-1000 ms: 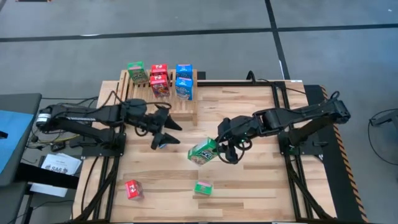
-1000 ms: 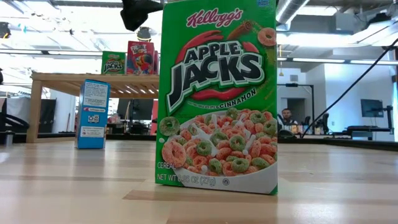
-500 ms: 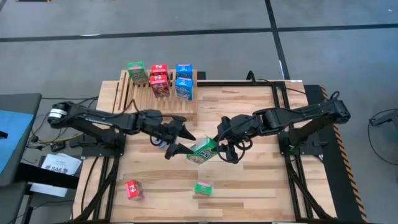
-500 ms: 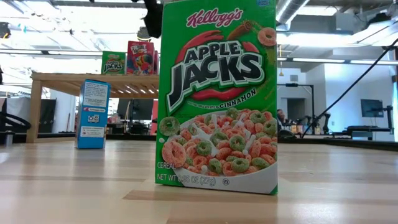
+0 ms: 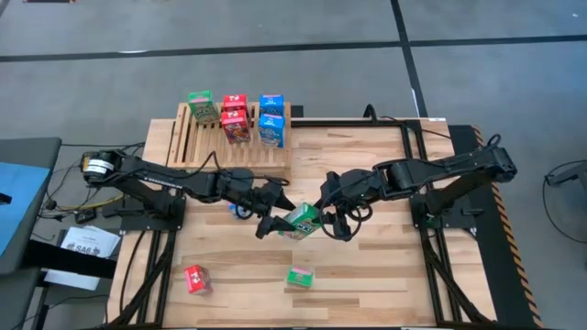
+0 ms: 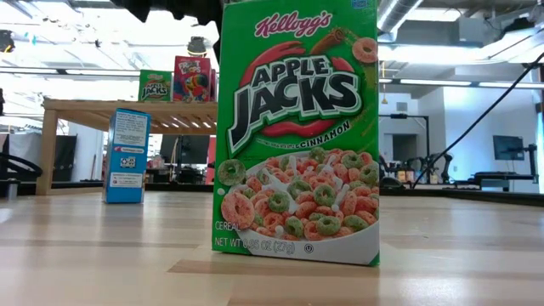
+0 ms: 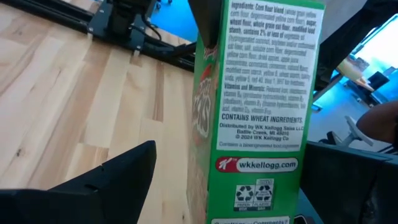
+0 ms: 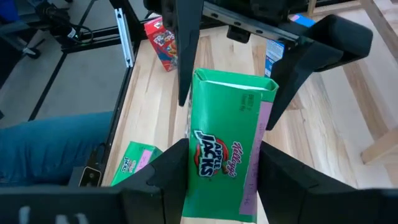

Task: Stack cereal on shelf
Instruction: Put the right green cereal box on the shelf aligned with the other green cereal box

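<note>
Seen from above, the shelf sits at the far left of the wooden worktop, with one green, two red and two blue cereal boxes standing on it. The left claw reaches toward the middle of the worktop, its fingers spread wide on either side of a green cereal box. The right claw is clamped on that same box from the other side, holding it tilted. Nearer the front edge, a red box and another green box rest on the worktop.
</note>
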Robot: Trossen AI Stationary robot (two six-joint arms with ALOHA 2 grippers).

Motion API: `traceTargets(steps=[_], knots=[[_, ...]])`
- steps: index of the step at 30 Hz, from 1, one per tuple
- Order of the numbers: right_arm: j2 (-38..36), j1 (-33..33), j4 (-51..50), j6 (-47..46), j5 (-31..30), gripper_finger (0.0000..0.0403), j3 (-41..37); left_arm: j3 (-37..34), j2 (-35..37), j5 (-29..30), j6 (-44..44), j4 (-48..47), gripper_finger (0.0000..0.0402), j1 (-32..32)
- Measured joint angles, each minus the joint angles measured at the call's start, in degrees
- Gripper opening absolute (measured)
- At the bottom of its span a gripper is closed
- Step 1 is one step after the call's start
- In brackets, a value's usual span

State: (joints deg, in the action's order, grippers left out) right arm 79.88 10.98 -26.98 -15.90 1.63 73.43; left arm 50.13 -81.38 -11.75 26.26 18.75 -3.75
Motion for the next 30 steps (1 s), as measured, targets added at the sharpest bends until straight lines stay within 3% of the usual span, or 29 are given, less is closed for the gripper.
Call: traceTargets(steps=[19,30], knots=[[0.0,0.0,-0.2,-0.6,-0.3,0.0191,0.0,0.0,-0.3,1.0,-0.1,2.8,0.0212,-0.6],[0.0,0.0,-0.2,-0.6,-0.1,0.0191,0.0,0.0,-0.3,3.6,0.1,3.2,0.0191,-2.4]])
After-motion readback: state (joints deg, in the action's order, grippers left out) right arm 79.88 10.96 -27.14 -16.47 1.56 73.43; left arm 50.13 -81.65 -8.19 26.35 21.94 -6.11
